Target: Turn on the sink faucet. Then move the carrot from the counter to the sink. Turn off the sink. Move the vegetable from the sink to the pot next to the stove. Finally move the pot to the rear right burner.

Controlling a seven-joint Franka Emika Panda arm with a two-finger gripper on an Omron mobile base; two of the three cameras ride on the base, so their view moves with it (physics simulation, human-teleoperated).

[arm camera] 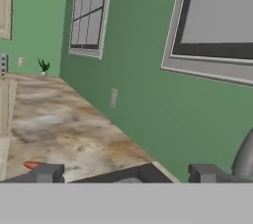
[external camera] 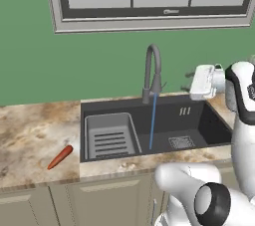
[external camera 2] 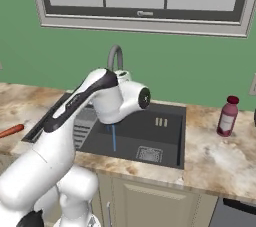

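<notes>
Left to right across the left base view: the carrot (external camera: 60, 157), a slim orange-red taper, lies on the marbled beige-and-brown stone bench (external camera: 30, 130) near its front edge, just beside the left wall of the sink (external camera: 209, 125) and well apart from the arm. The sink is a wide dark grey rectangular basin; a lighter grey ribbed tray insert (external camera: 109, 138) occupies its left part and a square drain grate (external camera: 181, 142) lies toward its right. The sink faucet (external camera: 152, 73), a tall grey metal gooseneck with a high arched spout, stands at the rear rim, and a thin blue stream of water (external camera: 152, 120) falls from it into the basin, so the first step reads as done. The end effector (external camera: 205, 82) hangs released, jaws standing wide and empty, just right of the faucet and above the rear of the basin. In the right base view a pink-red bottle (external camera 2: 227, 116) with a dark cap stands on the bench right of the sink. Likely hazards, as judgement: the long swing leftward to the carrot could brush the arched spout or its small side lever and shut the water off; the smooth, narrow, rounded carrot may roll or slip from the fingers on polished stone; lying so close to the bench's front edge, it could be nudged to the floor; and the bottle's similar colour invites a wrong pick.
</notes>
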